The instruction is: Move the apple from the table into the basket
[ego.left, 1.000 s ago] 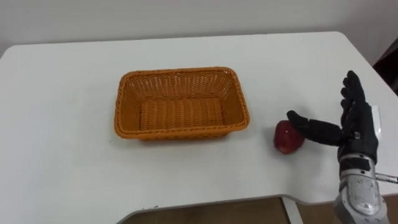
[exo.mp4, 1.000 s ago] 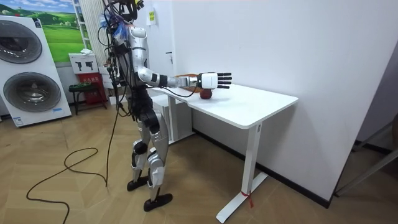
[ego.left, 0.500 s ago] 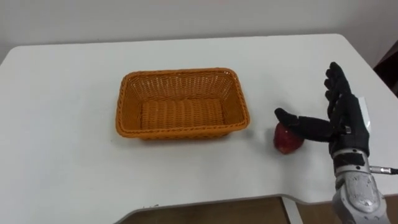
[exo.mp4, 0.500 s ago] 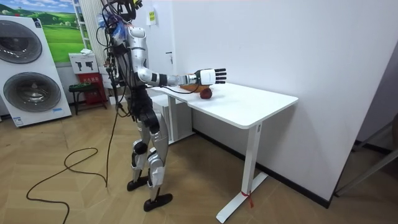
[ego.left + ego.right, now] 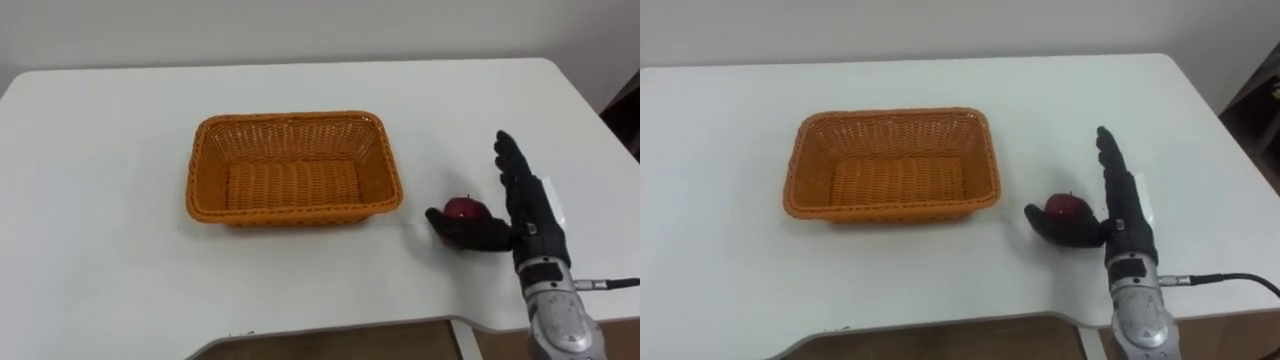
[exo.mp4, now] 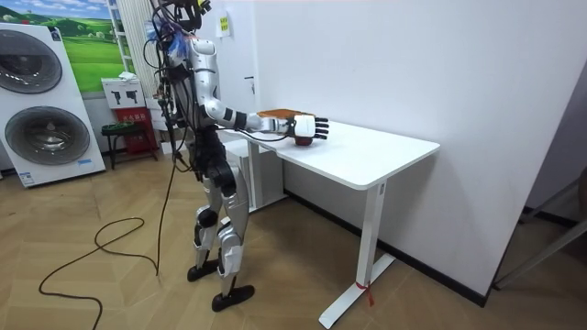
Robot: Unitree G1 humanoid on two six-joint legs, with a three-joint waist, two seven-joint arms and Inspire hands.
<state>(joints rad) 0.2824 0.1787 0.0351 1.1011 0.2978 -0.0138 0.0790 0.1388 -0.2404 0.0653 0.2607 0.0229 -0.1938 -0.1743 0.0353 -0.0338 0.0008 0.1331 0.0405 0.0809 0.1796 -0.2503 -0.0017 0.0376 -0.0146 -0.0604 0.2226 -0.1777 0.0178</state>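
Left eye view: apple (image 5: pixel 464 209) on table (image 5: pixel 100 200), near right front edge, right of basket (image 5: pixel 290 118). Right hand (image 5: pixel 527 215) against it, fingers straight, thumb stretched across front. Grasp step, likely; next you curl fingers round apple, lift.

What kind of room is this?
Probably a home-style laundry or utility room: a washing machine at the room view's left, a wooden floor, and a white table holding a basket and an apple.

Right hand (image 5: pixel 528 215) moving left and lower, coming up against the apple (image 5: pixel 463 208), thumb reaching across its near side.
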